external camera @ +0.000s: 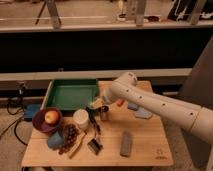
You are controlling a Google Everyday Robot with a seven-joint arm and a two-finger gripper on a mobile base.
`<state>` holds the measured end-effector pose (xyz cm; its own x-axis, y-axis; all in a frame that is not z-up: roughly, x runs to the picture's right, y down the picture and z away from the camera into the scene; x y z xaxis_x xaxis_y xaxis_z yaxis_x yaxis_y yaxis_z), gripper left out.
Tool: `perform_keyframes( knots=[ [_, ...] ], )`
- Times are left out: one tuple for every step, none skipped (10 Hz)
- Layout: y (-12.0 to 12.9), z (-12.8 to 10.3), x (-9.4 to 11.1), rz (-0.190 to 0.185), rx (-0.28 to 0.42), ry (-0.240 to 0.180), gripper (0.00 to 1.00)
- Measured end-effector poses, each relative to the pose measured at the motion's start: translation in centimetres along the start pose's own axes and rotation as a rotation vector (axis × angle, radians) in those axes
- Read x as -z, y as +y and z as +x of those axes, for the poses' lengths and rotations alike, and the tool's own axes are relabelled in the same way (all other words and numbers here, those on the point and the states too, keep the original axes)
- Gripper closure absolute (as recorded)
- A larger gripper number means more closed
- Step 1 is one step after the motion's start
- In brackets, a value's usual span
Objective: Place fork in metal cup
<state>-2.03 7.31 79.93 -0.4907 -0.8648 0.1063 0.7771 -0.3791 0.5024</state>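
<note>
The metal cup (104, 114) stands upright on the wooden table, just right of the wider white cup (81, 119). My gripper (99, 103) hangs at the end of the white arm, right above the metal cup and at the front right corner of the green tray (70, 95). A pale sliver shows at the gripper's tip, but I cannot tell whether it is the fork. I see no fork lying anywhere on the table.
A purple bowl with an apple (48, 119), grapes (69, 134), a blue object (55, 141), a wooden spoon (77, 147) and a dark-handled utensil (95, 129) lie at the front left. A grey block (126, 143), blue pads (142, 113) and an orange item (120, 102) lie to the right.
</note>
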Motion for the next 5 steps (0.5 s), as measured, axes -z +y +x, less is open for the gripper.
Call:
perform_keyframes(
  knots=[
    [0.1,0.3,1.0,-0.037,-0.020,0.002,0.23],
    [0.5,0.5,1.7,-0.040,-0.019,0.001,0.31],
    [0.7,0.5,2.0,-0.026,-0.010,-0.001,0.42],
    [0.5,0.6,1.7,-0.012,-0.002,-0.001,0.51],
    [0.0,0.9,1.2,-0.007,0.011,0.002,0.61]
  ],
)
